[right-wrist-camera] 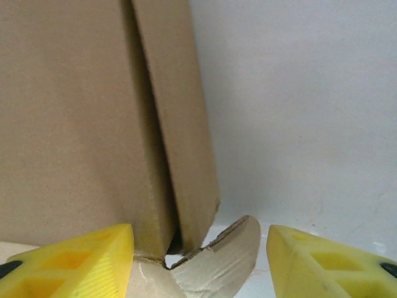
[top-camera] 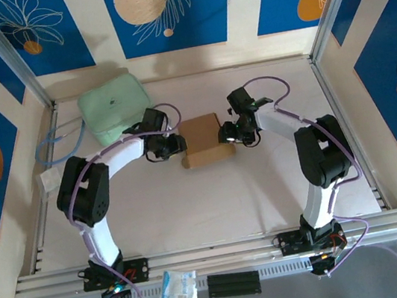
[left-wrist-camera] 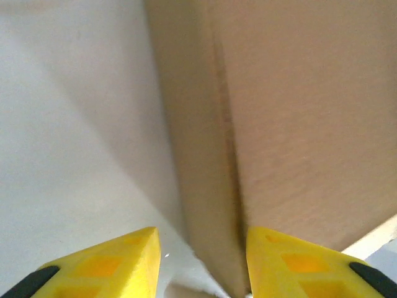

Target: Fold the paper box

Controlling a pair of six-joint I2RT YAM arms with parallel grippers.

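Yellow fingertips point(left-wrist-camera: 111, 267) of the left gripper point(left-wrist-camera: 201, 267) are being held apart astride a wall of the paper box point(top-camera: 205, 142); the right gripper point(right-wrist-camera: 198, 261) is being held unclenched around a flap. The box is being flanked by both on the table point(top-camera: 266, 191).

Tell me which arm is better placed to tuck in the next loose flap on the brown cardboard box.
Probably the right. The right gripper stands open astride a curled loose flap beside the plain brown cardboard box; the left gripper faces an already creased edge.
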